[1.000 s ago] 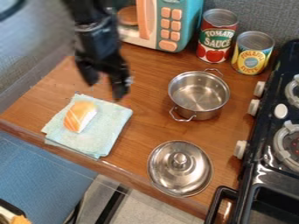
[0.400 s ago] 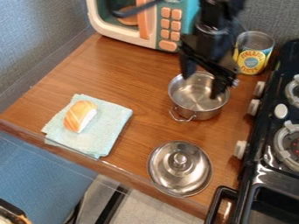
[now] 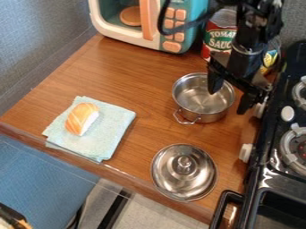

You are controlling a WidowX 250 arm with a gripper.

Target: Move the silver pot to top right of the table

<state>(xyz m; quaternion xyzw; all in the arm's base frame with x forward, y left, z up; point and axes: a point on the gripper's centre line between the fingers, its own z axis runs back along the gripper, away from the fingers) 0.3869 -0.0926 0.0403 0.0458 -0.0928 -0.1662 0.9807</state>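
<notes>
Camera view: you have the black two-finger gripper [image 3: 228, 99] over the right side of the round silver metal pot [image 3: 197, 105], jaws spread apart. The pot sits right of frame centre on the brown wooden table [image 3: 140, 74]. Below it lies the round silver metal lid [image 3: 168, 174]. At left, a folded pale-blue cloth [image 3: 110, 136] supports an orange-and-white toy sushi piece [image 3: 81, 118].

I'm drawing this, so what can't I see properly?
All in the camera view:
- Silver pot: part of its right rim, behind the gripper.
- Yellow-labelled can: mostly behind the robot arm.
- Toy microwave: top cut off by the top edge.
- Stove: right side cut off.
</notes>
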